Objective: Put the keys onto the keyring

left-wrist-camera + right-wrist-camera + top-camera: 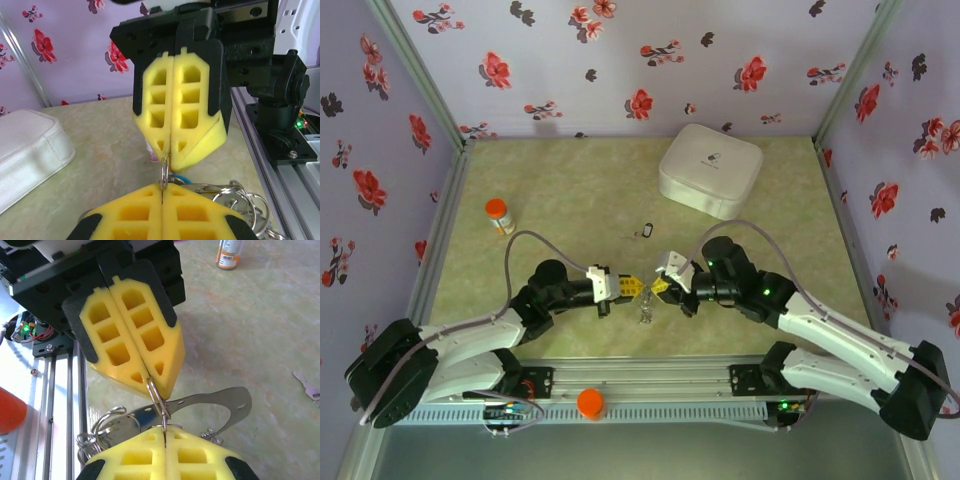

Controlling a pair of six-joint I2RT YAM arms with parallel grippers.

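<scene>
You have the left gripper (633,287) and the right gripper (662,287) meeting tip to tip well above the table (570,190). Both have their yellow pads pressed fully together. Each one pinches the same thin silver loop of the keyring (157,399) from opposite sides, so the loop stands on edge between them. Under it you see a bunch of silver rings (235,197) and a curved flat metal strip (215,402). As far as I can see, they belong to the same bundle.

For the progress, I judge you are in the early part. 1 key, the key with the dark head (646,232), lies flat on the table, well apart from the grippers, between them and the white box (710,168). It is not on the ring yet. A small blue piece (180,178) shows just behind the pinched loop. It may be the head of the 2nd key, but I cannot tell if it is threaded or only lying near.

In my opinion, this is what is left: open the coil of the loop, then fetch the dark key and slide it on.
</scene>
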